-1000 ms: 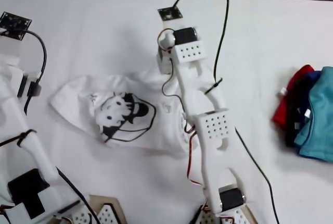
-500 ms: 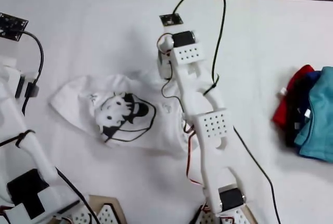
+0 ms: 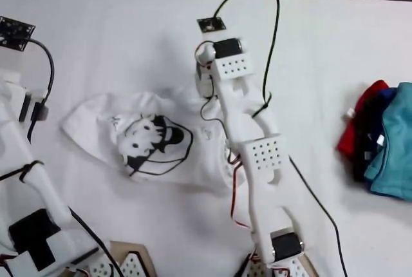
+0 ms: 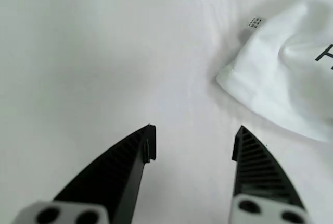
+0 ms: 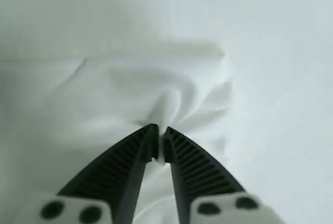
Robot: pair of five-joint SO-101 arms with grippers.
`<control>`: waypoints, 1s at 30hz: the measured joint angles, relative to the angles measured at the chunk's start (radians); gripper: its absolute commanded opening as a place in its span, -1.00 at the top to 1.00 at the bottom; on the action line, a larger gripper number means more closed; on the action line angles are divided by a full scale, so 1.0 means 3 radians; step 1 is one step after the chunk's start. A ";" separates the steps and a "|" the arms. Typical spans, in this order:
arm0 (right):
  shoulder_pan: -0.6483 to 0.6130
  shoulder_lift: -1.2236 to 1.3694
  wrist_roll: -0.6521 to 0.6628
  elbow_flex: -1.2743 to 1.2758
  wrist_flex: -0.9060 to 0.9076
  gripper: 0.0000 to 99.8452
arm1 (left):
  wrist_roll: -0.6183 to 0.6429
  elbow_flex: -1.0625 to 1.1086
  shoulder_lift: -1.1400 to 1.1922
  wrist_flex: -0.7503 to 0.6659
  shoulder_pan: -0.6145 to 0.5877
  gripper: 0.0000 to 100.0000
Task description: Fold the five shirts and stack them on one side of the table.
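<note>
A white shirt (image 3: 141,138) with a black cartoon print lies crumpled at the table's centre-left. My right gripper (image 5: 159,139) is shut on a pinched fold of the white shirt (image 5: 156,88) at its far right edge; in the high view this right gripper (image 3: 205,85) sits under the arm's wrist. My left gripper (image 4: 193,143) is open over bare tablecloth, a short way from a rounded corner of the shirt (image 4: 291,78) with a small tag. The left arm (image 3: 22,106) stands along the table's left edge.
At the right edge lies a pile of folded shirts: red (image 3: 362,119), dark blue (image 3: 374,132) and teal (image 3: 396,142). The white tablecloth (image 3: 129,45) is bare at the back. Black cables trail from both wrists.
My right arm has barely moved, with the shirt's fold pinched. The left arm and the shirt's body have hardly moved.
</note>
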 measured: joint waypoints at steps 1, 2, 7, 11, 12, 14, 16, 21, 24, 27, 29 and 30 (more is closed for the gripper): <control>0.0010 0.0000 0.0082 -0.0056 0.0000 0.96 | -0.0005 0.0061 0.0000 -0.0005 0.0000 0.48; 0.0020 -0.0005 0.0153 -0.0133 0.0000 0.96 | -0.0005 0.0138 0.0000 -0.0031 0.0000 0.48; 0.0077 -0.0128 0.0358 -0.0430 0.0077 0.96 | -0.0005 0.0680 0.0000 -0.0353 0.0000 0.48; 0.0164 -0.0363 0.0378 -0.0496 0.0077 0.96 | -0.0005 0.0788 0.0005 -0.0471 0.0000 0.48; 0.0184 -0.0404 0.0378 -0.0496 0.0077 0.96 | -0.0005 0.0788 0.0000 -0.0486 0.0000 0.48; 0.0240 -0.0476 0.0378 -0.0496 0.0077 0.96 | -0.0005 0.0788 0.0000 -0.0496 0.0000 0.48; 0.0317 -0.0542 0.0378 -0.0496 0.0102 0.96 | -0.0005 0.0788 0.0000 -0.0517 0.0000 0.47; 0.0486 -0.0583 0.0378 -0.0496 0.0199 0.96 | 0.0179 0.0788 0.0015 -0.0839 0.0128 0.47; 0.0517 -0.0583 0.0378 -0.0506 0.0210 0.96 | 0.0251 0.0783 0.0159 -0.1125 0.0312 0.47; 0.0522 -0.0619 0.0378 -0.0547 0.0210 0.96 | 0.0384 0.0783 0.0506 -0.1187 0.0614 0.47; 0.0522 -0.0736 0.0378 -0.0563 0.0215 0.96 | 0.0455 0.0783 0.0767 -0.1176 0.0854 0.47; 0.0522 -0.0818 0.0378 -0.0588 0.0215 0.96 | 0.0522 0.0772 0.0895 -0.1151 0.0962 0.47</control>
